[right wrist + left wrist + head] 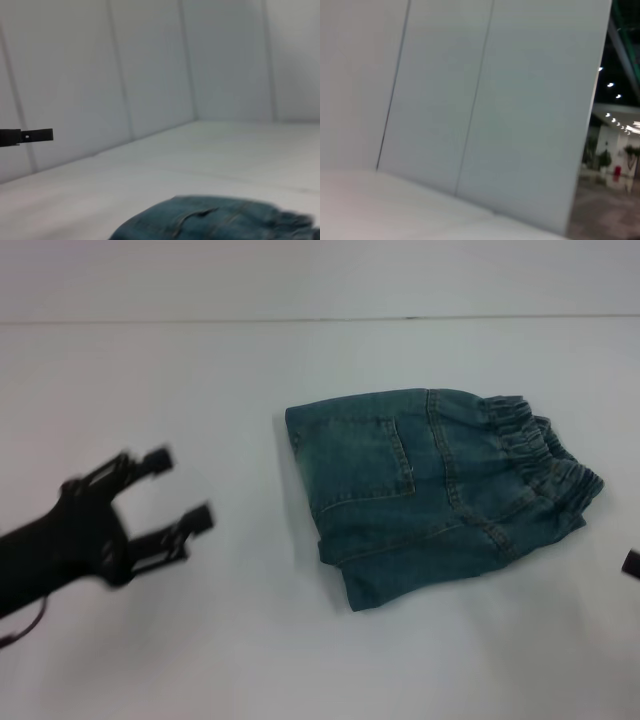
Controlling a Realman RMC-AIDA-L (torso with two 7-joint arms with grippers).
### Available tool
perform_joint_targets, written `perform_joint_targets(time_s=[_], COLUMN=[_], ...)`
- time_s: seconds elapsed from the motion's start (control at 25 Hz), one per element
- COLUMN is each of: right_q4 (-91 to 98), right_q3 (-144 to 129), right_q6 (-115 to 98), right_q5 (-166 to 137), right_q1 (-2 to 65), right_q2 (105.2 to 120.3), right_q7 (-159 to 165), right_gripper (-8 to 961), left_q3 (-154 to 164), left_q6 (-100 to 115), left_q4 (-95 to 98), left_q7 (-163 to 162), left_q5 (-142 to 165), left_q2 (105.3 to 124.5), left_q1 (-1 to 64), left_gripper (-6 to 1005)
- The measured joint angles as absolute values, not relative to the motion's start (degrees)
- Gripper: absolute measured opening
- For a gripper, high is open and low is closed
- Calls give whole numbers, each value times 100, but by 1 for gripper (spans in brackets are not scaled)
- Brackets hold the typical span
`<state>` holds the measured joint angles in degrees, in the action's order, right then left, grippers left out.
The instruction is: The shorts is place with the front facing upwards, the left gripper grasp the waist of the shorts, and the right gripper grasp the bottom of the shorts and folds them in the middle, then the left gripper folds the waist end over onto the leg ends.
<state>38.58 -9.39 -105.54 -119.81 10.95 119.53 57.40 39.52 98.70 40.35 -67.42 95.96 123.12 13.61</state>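
The white table (200, 640) carries the folded denim shorts (430, 490) right of centre, elastic waistband toward 3 o'clock, leg hems toward 9 o'clock. The left gripper (180, 490) hovers at 9 o'clock, well apart from the shorts, fingers spread, holding nothing. The right gripper (631, 563) shows only at the 3 o'clock edge; finger state cannot be determined.

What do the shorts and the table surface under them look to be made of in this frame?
The shorts look like blue denim: a faded, mottled weave with lighter contrast stitching around a patch pocket, and a gathered waistband that suggests elastic. The table appears to be a smooth, matte white surface, possibly laminate or painted board; no grain or texture shows, so the exact material stays open.
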Motion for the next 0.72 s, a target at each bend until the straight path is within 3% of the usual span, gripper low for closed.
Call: perform_joint_targets(time_s=[0.32, 0.52, 0.64, 0.72], right_q4=[4378, 4327, 4289, 4204], right_q3=[-919, -889, -914, -933], right_q6=[-10983, -11037, -11033, -11014], right_q5=[-12615, -12636, -12639, -12640], right_q1=[1061, 980, 1002, 1046], right_q2=[11957, 11977, 11995, 11995], right_q7=[6331, 6351, 6345, 6304], right_gripper=[482, 728, 937, 937], left_q3=[2212, 1963, 1967, 1971], left_q6=[10762, 10765, 10764, 10740], left_q4=[4117, 4246, 4258, 4273], left_q7=[-6808, -6802, -6766, -6743], left_q5=[11640, 12150, 12240, 12305], left_q2=[12111, 12087, 12073, 12063], left_q1=[1165, 1151, 1190, 1208], left_gripper=[904, 903, 903, 903])
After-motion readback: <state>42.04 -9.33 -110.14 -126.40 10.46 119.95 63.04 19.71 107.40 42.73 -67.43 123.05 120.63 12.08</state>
